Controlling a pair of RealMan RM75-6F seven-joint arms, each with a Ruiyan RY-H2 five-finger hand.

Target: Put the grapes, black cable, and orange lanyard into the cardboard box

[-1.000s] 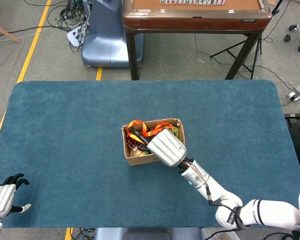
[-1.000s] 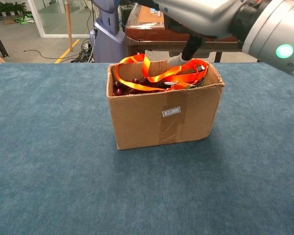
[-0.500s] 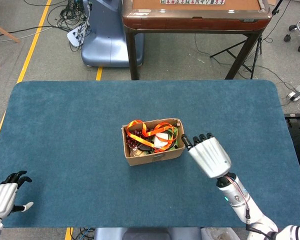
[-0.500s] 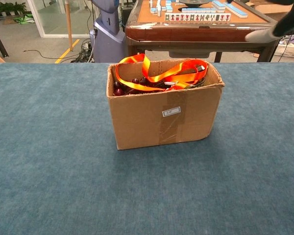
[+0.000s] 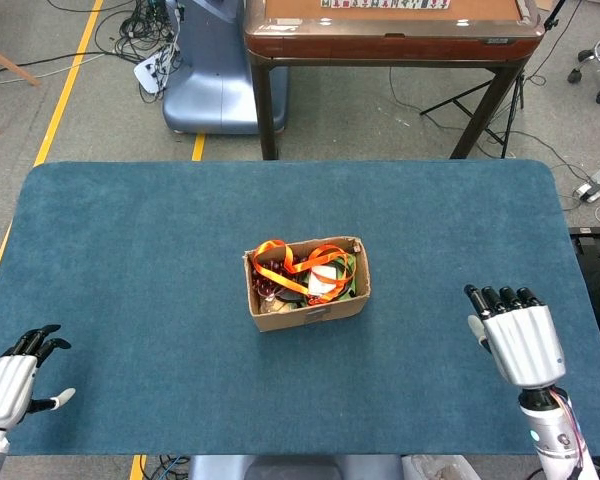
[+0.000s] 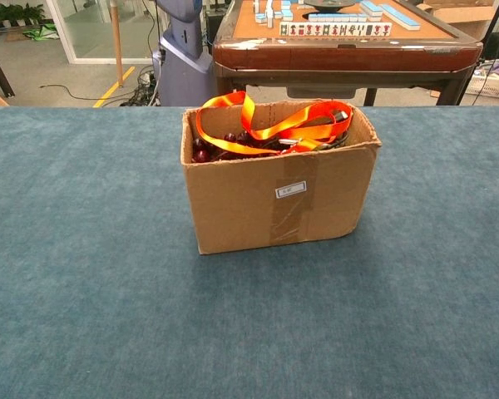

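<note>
The cardboard box (image 5: pixel 310 312) (image 6: pixel 274 195) stands in the middle of the blue table. Inside it lies the orange lanyard (image 5: pixel 290 262) (image 6: pixel 270 125), looped over the top, with dark grapes (image 5: pixel 266 287) (image 6: pixel 203 152) at its left side. The black cable is hard to make out under the lanyard. My right hand (image 5: pixel 520 340) hovers over the table's near right part, empty, fingers straight and close together, well away from the box. My left hand (image 5: pixel 10 380) is at the near left corner, empty with fingers spread. Neither hand shows in the chest view.
A wooden mahjong table (image 5: pixel 390 30) (image 6: pixel 341 41) stands beyond the far edge. A blue-grey machine base (image 5: pixel 215 75) and floor cables (image 5: pixel 140 40) lie behind on the left. The blue table cloth (image 5: pixel 130 260) stretches wide around the box.
My right hand has drawn back from over the box, moving right and toward the near edge, empty. The left hand has barely shifted. The box contents stay put.
</note>
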